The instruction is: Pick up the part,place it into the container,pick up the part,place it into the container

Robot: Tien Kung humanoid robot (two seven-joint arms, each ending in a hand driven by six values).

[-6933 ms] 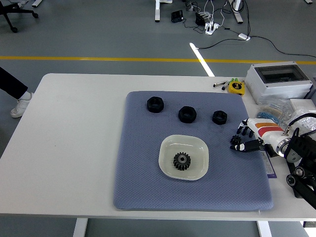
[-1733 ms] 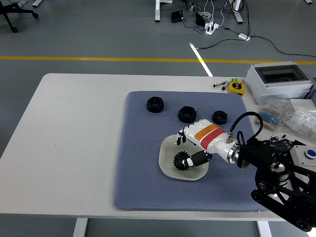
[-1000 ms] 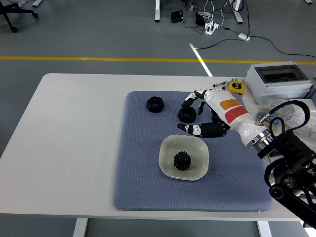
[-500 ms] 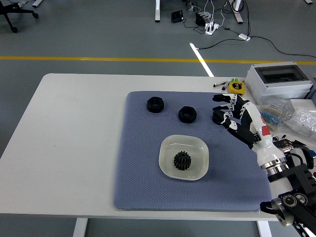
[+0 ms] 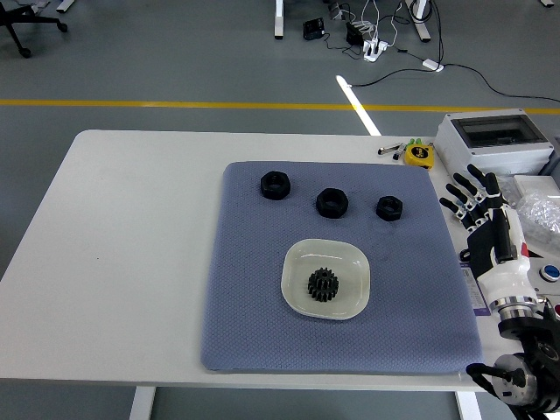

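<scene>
right hand (image 5: 481, 213), fingers spread and empty, at the mat's (image 5: 254, 332) right edge. gear (image 5: 323, 284) lies in the bowl (image 5: 350, 260). three nuts sit in a row beyond; the nearest nut (image 5: 389, 208) lies left of the hand.

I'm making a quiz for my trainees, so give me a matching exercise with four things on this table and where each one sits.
Things:
1. black toothed gear
2. yellow tape measure
3. grey lidded box
4. robot's right hand

Places:
A. table's far right corner
B. open, off the blue mat's right edge
C. inside the white dish
D. just beyond the mat's far right corner

Pairs: 1-C, 2-D, 3-A, 4-B
</scene>
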